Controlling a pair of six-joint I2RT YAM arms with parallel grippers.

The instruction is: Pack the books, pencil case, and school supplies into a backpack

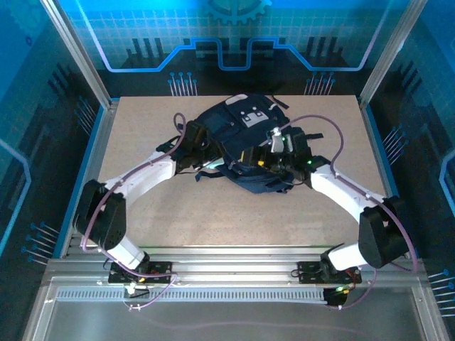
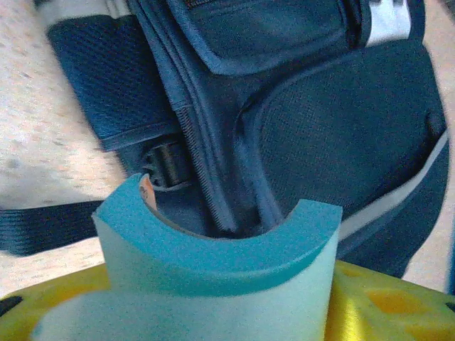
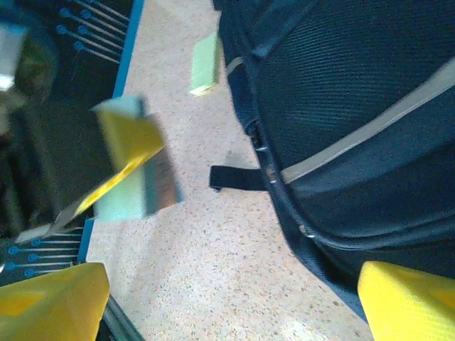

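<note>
The dark navy backpack (image 1: 245, 135) with grey stripes and a white patch lies in the middle of the table. My left gripper (image 1: 193, 136) is at its left side. In the left wrist view a curved teal foam pad (image 2: 213, 263) is held between the yellow fingers of that gripper (image 2: 224, 220), right up against the backpack's (image 2: 320, 142) zip seam. My right gripper (image 1: 279, 150) hangs over the backpack's right part. Its yellow fingers (image 3: 53, 302) stand wide apart over bare table, open (image 3: 231, 302). A small pale-green block (image 3: 206, 64) lies beside the backpack (image 3: 355, 106). The books and pencil case are out of view.
A dark strap (image 3: 238, 177) sticks out of the backpack onto the speckled table (image 1: 234, 213). Another strap (image 2: 43, 227) lies flat at the left. A blurred yellow and teal piece (image 3: 131, 160) hangs near the table's blue edge (image 3: 128, 64). Metal frame posts and blue walls surround the table.
</note>
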